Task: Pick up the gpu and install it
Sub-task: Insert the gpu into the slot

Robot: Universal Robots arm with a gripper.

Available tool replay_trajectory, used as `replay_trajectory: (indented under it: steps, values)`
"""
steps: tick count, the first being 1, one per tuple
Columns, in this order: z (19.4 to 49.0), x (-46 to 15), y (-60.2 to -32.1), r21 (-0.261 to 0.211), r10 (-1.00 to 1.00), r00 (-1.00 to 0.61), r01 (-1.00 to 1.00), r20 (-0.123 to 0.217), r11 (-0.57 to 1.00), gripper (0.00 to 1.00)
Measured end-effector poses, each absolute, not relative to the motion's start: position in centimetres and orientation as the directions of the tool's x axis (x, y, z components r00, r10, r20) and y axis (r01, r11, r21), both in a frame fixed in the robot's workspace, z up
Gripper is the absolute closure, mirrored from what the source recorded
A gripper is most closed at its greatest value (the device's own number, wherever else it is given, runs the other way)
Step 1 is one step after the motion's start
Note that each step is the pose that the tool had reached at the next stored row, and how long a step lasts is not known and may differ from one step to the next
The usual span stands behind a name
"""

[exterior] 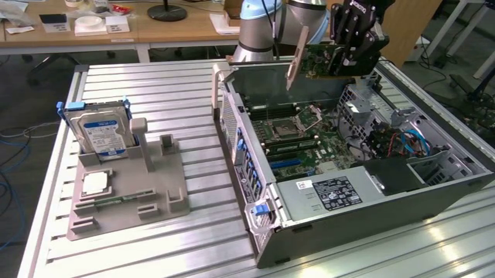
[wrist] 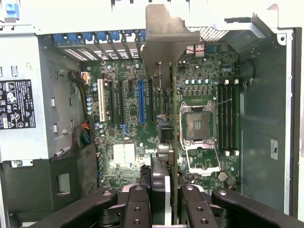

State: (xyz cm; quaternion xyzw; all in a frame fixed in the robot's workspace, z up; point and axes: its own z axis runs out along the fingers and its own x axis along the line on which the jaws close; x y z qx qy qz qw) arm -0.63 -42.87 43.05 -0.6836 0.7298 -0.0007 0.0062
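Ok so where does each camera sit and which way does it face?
Exterior view: off the arm, raised, looking down at the open computer case on the table; shows arm and hand gripping the gpu.
Wrist view: on the wrist, looking along the gpu into the case at the motherboard; shows the hand's fingers.
Shared: gpu, case, motherboard.

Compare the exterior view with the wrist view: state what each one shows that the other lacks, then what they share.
Exterior view's extras: the hard drive standing upright in the grey holder tray on the slatted table, to the exterior view's left of the open computer case.
Wrist view's extras: the white expansion slot on the motherboard, and black fingers pressing each face of the card.
Shared: the gpu clamped in the pincer above the case, and the empty CPU socket.
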Motion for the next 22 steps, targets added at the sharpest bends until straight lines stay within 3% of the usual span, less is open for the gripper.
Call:
replay_trajectory:
  steps: [22]
  values:
    - [42.57, -0.62, -42.87, -0.016, -0.999, -0.051, -0.999, -0.010, 0.051, 0.72]
